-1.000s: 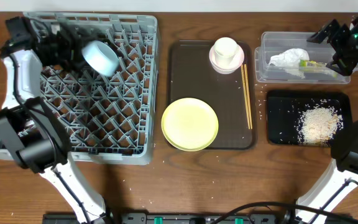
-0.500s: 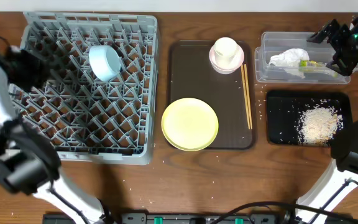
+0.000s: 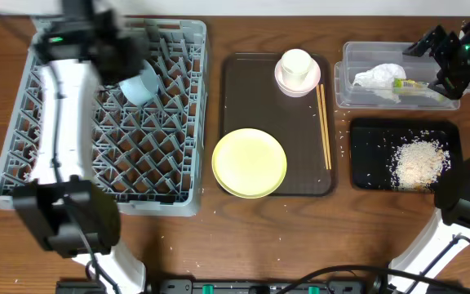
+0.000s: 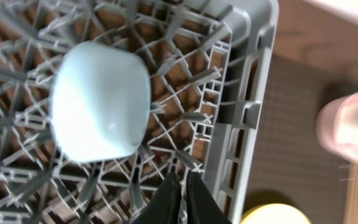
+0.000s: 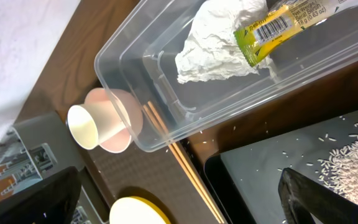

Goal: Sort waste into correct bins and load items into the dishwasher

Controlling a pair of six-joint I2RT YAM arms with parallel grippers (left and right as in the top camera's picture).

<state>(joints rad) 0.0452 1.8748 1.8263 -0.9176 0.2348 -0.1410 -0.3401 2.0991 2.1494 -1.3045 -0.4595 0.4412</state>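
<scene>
The light blue bowl (image 3: 139, 84) (image 4: 101, 102) lies upside down among the pegs of the grey dish rack (image 3: 178, 163) (image 4: 247, 118). My left gripper (image 3: 129, 61) (image 4: 180, 186) hovers over the rack near the bowl, shut and holding nothing. On the brown tray (image 3: 243, 90) are the yellow plate (image 3: 250, 162), the cream cup (image 3: 295, 64) in the pink bowl (image 3: 282, 82), and the chopsticks (image 3: 324, 126). The tissue (image 3: 378, 77) (image 5: 219, 46) and the wrapper (image 3: 410, 84) (image 5: 278, 25) lie in the clear tub (image 3: 345, 82). My right gripper (image 3: 443, 65) (image 5: 179, 199) is open above the tub.
A black tray (image 3: 365, 155) (image 5: 260, 180) holding a heap of rice sits in front of the tub. Loose rice grains dot the wooden table near both. The left arm stretches across the left half of the rack.
My left gripper let go of the blue bowl in the rack, drew off to the left, shut, and swung back over the rack's far side. The right arm has not moved.
</scene>
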